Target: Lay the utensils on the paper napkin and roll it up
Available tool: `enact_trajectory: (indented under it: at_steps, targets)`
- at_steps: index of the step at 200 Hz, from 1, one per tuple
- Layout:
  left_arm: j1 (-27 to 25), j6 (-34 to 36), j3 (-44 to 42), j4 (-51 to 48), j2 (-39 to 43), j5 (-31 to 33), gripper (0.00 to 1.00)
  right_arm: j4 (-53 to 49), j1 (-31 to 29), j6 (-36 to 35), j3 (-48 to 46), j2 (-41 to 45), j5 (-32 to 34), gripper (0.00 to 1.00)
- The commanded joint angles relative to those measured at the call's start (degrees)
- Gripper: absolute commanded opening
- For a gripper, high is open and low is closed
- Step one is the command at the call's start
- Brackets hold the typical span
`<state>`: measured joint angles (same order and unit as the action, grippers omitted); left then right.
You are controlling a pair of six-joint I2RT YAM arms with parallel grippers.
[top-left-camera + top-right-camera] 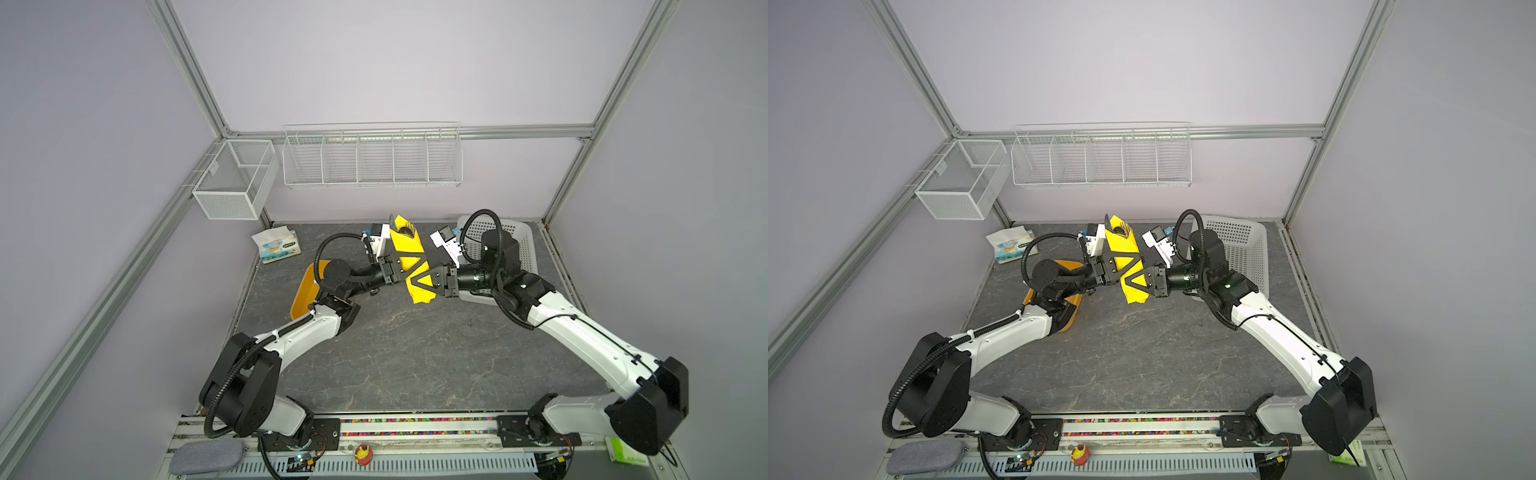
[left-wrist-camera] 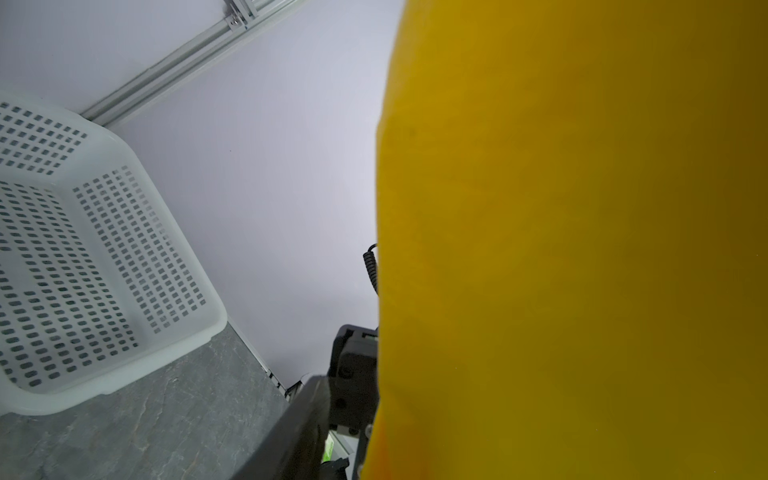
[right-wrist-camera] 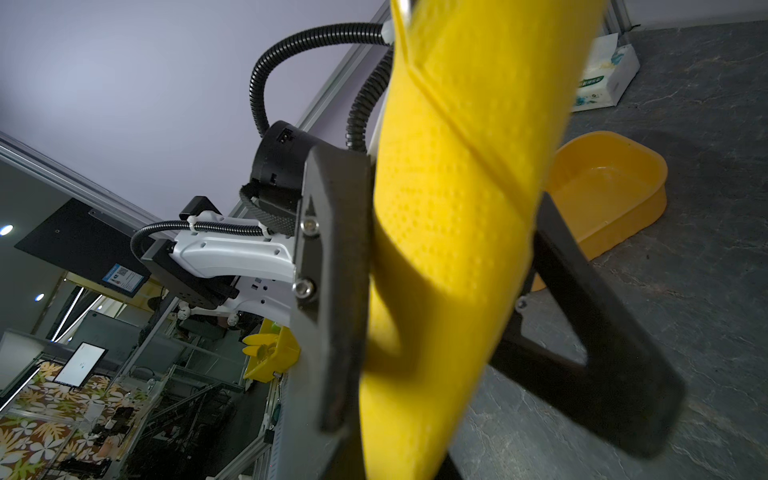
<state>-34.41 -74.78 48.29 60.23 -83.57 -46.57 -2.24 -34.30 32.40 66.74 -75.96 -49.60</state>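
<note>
**A:** Both top views, ctr: paper napkin (image 1: 407,245) rolled, aloft over tabletop (image 1: 395,353), utensils (image 1: 405,227) peeking from upper end. Right gripper (image 1: 419,281) pinches it; left gripper (image 1: 417,264) straddles it, hold unclear.

**B:** Left wrist: paper napkin (image 2: 582,249) fills right half. Right wrist: roll runs down ctr. Rolling looks abt done.

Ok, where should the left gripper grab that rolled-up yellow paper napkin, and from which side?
Take the rolled yellow paper napkin across its narrow width, about mid-length, coming from the left: the right gripper clamps its nearer part from the right. It's a slim tilted tube, and what look like utensil tips show at the open far end, so an end grip could spill them.
</note>
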Motion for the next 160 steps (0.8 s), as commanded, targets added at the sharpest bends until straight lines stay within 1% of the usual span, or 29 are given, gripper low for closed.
enact_trajectory:
  at_steps: [1,64,95,109,137,150,160]
  targets:
    - [-0.26,-0.23,1.04,2.59,0.32,-0.63,0.4,3.46,0.31,0.5,-0.64,1.15,-1.75,0.12]
    - [-0.22,1.31,0.42,0.86,1.81,0.67,0.21,3.12,0.85,0.61,-1.35,1.62,-0.55,0.12]
    - [-0.22,1.57,0.15,0.48,2.03,1.0,0.2,3.03,1.0,0.8,-1.77,2.05,0.1,0.11]
    - [-0.28,1.57,0.01,0.48,2.1,1.07,0.24,3.01,1.13,0.81,-1.88,2.22,0.25,0.11]
    - [-0.24,1.74,-0.36,0.19,2.45,1.48,0.27,3.03,1.42,0.83,-2.1,2.74,0.74,0.11]
    - [-0.29,1.75,-0.35,0.27,2.53,1.48,0.27,2.95,1.54,0.86,-2.14,2.76,0.93,0.11]
    - [-0.22,1.75,-0.38,0.32,2.7,1.48,0.23,3.03,1.62,0.97,-2.14,2.75,0.89,0.11]
